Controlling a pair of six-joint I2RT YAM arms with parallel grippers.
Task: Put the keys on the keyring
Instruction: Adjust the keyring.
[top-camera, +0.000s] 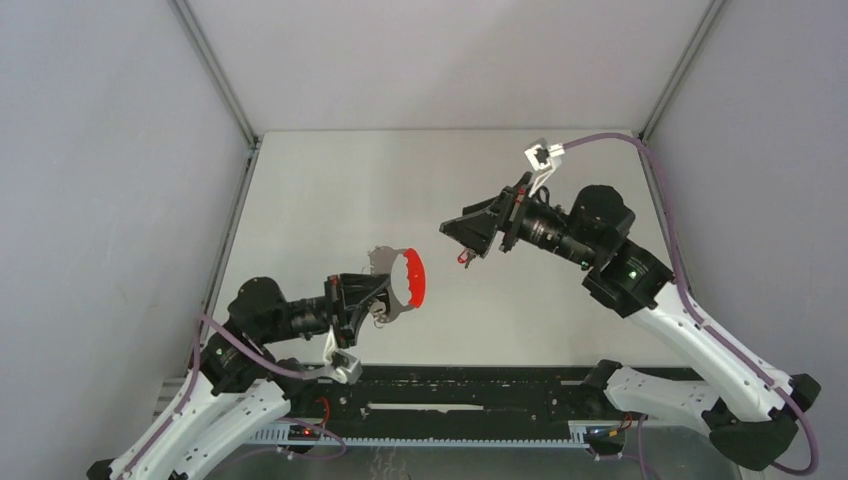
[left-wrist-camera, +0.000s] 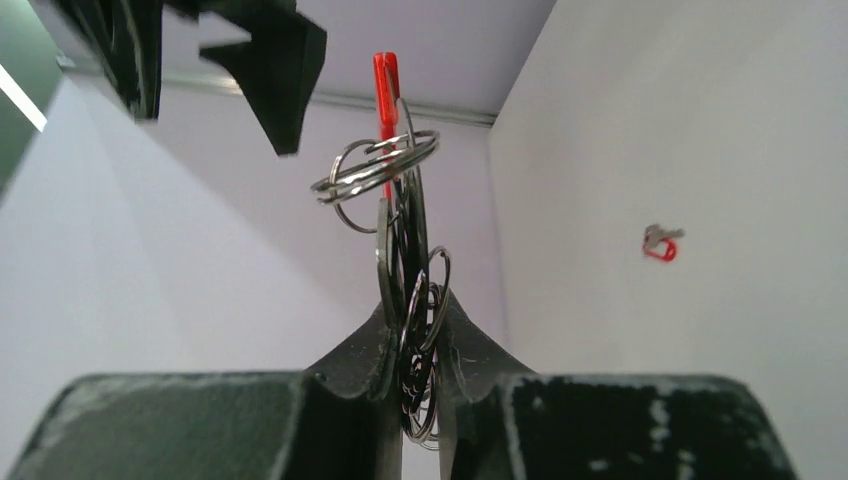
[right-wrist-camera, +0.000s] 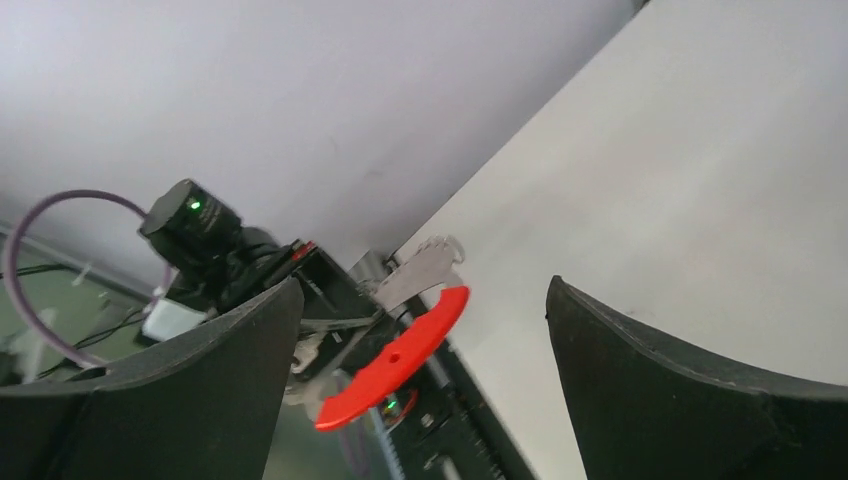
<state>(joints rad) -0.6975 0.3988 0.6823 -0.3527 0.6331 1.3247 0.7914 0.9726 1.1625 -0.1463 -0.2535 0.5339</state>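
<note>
My left gripper (top-camera: 383, 297) is shut on the keyring (left-wrist-camera: 376, 170), a cluster of thin metal rings standing up from between its fingers (left-wrist-camera: 365, 350). The red strap (top-camera: 415, 278) rises from the rings, edge-on in the left wrist view (left-wrist-camera: 386, 82). A flat silvery toothed plate (top-camera: 385, 261) sticks out beside the strap (right-wrist-camera: 395, 362) and also shows in the right wrist view (right-wrist-camera: 421, 271). My right gripper (top-camera: 458, 240) hangs open, apart from the bunch, facing it with nothing between its fingers (right-wrist-camera: 610, 360). A tiny silvery and red piece (top-camera: 463, 257) lies on the table just under it (left-wrist-camera: 659, 243).
The grey table (top-camera: 330, 200) is walled by pale panels on three sides. A black rail (top-camera: 470, 390) with the arm bases runs along the near edge. Purple cables (top-camera: 665, 210) loop off the right arm, and another trails by the left arm (top-camera: 235, 350).
</note>
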